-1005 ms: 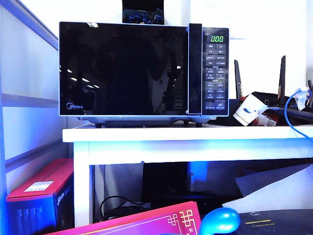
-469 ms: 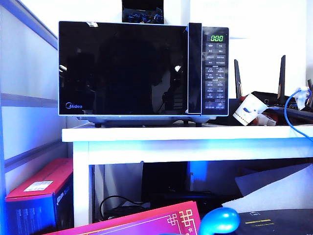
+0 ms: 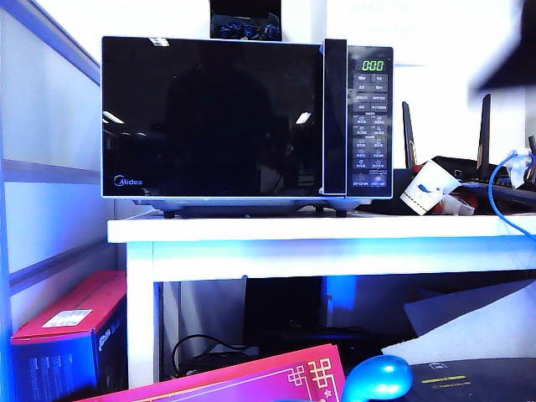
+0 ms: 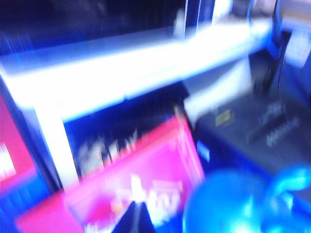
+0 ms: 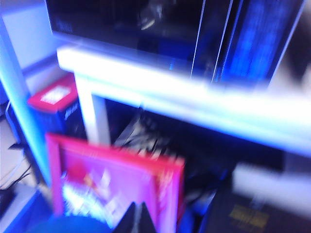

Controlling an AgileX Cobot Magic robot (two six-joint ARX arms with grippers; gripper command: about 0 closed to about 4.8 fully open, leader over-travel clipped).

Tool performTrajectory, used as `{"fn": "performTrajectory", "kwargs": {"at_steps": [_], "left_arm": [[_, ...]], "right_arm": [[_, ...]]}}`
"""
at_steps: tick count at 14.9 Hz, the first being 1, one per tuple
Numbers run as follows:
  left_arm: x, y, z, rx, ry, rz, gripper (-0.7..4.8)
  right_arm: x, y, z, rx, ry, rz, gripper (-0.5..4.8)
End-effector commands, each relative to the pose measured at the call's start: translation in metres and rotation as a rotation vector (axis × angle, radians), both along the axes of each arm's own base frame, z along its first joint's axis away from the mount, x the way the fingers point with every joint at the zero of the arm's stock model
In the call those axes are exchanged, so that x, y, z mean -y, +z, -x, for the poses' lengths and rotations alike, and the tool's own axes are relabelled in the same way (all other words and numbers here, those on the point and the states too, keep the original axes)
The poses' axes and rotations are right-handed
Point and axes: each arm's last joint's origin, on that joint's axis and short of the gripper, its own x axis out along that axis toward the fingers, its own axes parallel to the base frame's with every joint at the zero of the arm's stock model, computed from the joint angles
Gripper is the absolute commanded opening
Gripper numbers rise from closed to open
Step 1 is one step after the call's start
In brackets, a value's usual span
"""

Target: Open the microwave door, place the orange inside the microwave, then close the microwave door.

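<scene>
The black microwave (image 3: 247, 117) stands on the white table (image 3: 318, 230). Its glossy door (image 3: 209, 117) is closed flat, and the display (image 3: 371, 65) glows green. No orange shows in any view. In the blurred left wrist view, my left gripper (image 4: 136, 217) has its dark tips pressed together, empty, low in front of the table over a pink box (image 4: 136, 179). In the right wrist view, my right gripper (image 5: 137, 217) is also shut and empty, facing the microwave (image 5: 146, 24) from below. A dark smear (image 3: 507, 71) crosses the exterior view's upper right.
A crumpled white paper cup (image 3: 425, 188), a black router and a blue cable (image 3: 502, 188) sit right of the microwave. Under the table are a red box (image 3: 71, 322) and cables. A pink box (image 3: 276, 377) and a blue rounded thing (image 3: 375, 377) lie nearest.
The reflections in the door glass have shifted, and a dark blurred shape has entered the exterior view's upper right. The microwave and its door have not moved.
</scene>
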Motion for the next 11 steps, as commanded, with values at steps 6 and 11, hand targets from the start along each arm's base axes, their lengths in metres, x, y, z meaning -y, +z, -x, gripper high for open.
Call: {"fn": "performTrajectory", "kwargs": {"at_steps": [6, 11], "left_arm": [[0.001, -0.028, -0.003, -0.065, -0.004, -0.019, -0.04], [0.001, -0.028, -0.003, -0.066, -0.004, -0.02, -0.04]], "right_arm": [[0.006, -0.074, 0.011, -0.146, -0.011, 0.038, -0.05], [0.007, -0.081, 0.013, -0.211, -0.012, 0.077, -0.05]]}}
